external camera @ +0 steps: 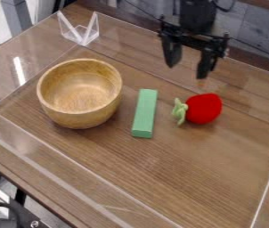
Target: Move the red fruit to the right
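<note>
On wooden table, red fruit beside green block, gripper spread above it

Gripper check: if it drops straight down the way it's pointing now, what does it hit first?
Probably bare wooden table. The open gripper points down, above and behind the red fruit, apparently off to its left. Depth from this single view is unclear, so a fingertip could graze the fruit.
</note>
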`<state>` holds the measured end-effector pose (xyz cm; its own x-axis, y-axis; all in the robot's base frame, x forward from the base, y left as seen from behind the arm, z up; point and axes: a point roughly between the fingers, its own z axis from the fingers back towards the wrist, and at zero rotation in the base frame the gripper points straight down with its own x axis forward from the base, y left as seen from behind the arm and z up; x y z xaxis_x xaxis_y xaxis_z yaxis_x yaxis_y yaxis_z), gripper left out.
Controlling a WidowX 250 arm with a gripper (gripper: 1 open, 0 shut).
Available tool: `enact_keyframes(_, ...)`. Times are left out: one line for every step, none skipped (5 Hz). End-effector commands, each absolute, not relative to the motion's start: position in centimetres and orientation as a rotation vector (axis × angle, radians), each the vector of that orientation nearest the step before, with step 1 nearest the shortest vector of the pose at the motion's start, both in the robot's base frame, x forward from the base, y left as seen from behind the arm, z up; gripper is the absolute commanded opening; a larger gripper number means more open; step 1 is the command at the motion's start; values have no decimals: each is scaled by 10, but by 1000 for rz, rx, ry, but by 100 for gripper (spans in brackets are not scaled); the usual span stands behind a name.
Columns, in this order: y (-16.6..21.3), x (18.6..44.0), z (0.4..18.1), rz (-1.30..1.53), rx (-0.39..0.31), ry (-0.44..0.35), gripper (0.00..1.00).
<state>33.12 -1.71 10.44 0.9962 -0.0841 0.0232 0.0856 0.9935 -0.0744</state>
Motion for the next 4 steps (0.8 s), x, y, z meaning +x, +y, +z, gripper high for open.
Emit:
enact_keyframes(-13, 333, 125, -106, -83, -123, 100)
enact_keyframes(-13, 334, 119, -114, -81, -133, 100)
enact_keyframes(-16, 337, 112, -122, -87, -140, 100)
enact_keyframes(-18, 340, 105, -132, -85, -139, 100)
